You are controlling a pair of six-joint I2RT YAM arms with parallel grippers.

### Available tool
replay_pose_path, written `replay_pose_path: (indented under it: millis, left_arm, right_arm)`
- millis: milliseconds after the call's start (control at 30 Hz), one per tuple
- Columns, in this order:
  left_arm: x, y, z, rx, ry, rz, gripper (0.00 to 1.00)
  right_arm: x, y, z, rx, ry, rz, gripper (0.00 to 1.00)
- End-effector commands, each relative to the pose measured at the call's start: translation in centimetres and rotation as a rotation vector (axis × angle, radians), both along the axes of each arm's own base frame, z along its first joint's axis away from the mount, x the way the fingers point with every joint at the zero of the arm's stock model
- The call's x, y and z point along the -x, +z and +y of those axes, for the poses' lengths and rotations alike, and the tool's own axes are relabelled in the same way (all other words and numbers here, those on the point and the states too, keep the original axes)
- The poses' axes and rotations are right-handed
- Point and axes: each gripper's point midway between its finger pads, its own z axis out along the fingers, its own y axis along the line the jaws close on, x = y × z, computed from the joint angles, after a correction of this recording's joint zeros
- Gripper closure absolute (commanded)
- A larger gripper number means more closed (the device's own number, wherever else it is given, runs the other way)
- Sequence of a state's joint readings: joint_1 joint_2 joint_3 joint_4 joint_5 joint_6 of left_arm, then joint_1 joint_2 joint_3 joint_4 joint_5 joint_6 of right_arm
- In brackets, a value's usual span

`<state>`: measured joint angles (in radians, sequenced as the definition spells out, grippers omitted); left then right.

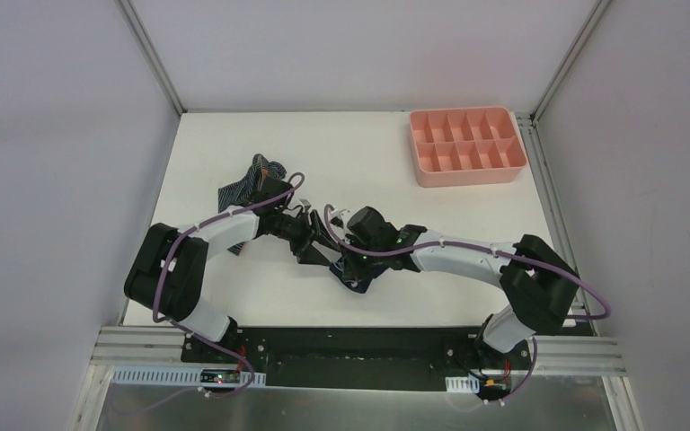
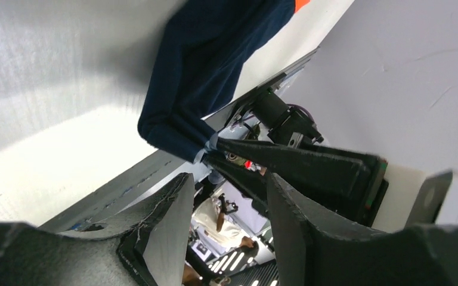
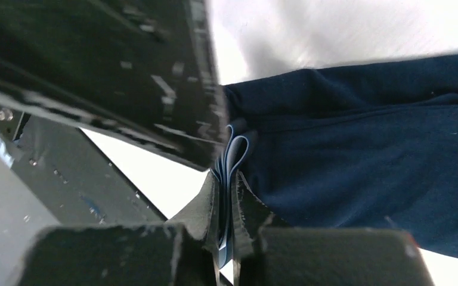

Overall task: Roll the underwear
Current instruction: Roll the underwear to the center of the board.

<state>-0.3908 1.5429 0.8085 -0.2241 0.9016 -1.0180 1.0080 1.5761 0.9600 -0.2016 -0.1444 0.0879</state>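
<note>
White table (image 1: pixel 368 153), grey walls (image 1: pixel 54 135) — right pincer (image 3: pixel 225 196) clamps navy underwear (image 3: pixel 364 161).

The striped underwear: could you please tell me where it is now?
In the top view, the striped underwear lies left of centre, just behind the left arm, far from the pink tray.

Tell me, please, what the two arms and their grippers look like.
The left arm and right arm share white links, bulky black joints and looping lilac cables. The left gripper and right gripper are black, with tapered, rough-edged fingers.
</note>
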Motion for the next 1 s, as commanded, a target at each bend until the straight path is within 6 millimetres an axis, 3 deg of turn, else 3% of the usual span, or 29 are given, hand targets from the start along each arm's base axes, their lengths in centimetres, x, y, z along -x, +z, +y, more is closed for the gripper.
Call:
replay_pose_path:
  millis: [0, 133, 300, 433, 700, 833, 967]
  left_arm:
    - [1.0, -0.3, 0.7, -0.023, 0.033, 0.029, 0.52]
    - [1.5, -0.5, 1.0, -0.032, 0.046, 0.036, 0.58]
    - [2.3, -0.4, 0.7, -0.016, 0.014, 0.040, 0.84]
    - [3.0, -0.6, -0.2, -0.013, -0.034, 0.051, 1.00]
    - [3.5, -3.5, -1.8, -0.040, -0.081, 0.105, 1.00]
    - [2.4, -5.1, -2.1, -0.066, -0.067, 0.103, 1.00]
    - [1.2, -5.3, -2.8, -0.057, -0.062, 0.087, 1.00]
  right_arm:
    - [1.8, 1.0, 0.9, -0.128, 0.006, 0.170, 1.00]
    - [2.0, 0.2, 0.6, -0.157, -0.022, 0.264, 1.00]
    - [2.3, -0.9, 0.3, -0.181, -0.050, 0.381, 1.00]
    - [2.2, -1.5, -0.1, -0.190, -0.064, 0.435, 1.00]
    - [1.6, -2.1, -0.5, -0.213, -0.088, 0.508, 1.00]
    - [1.2, -2.2, -0.6, -0.209, -0.096, 0.507, 1.00]
    - [1.1, -2.2, -0.8, -0.194, -0.100, 0.492, 1.00]
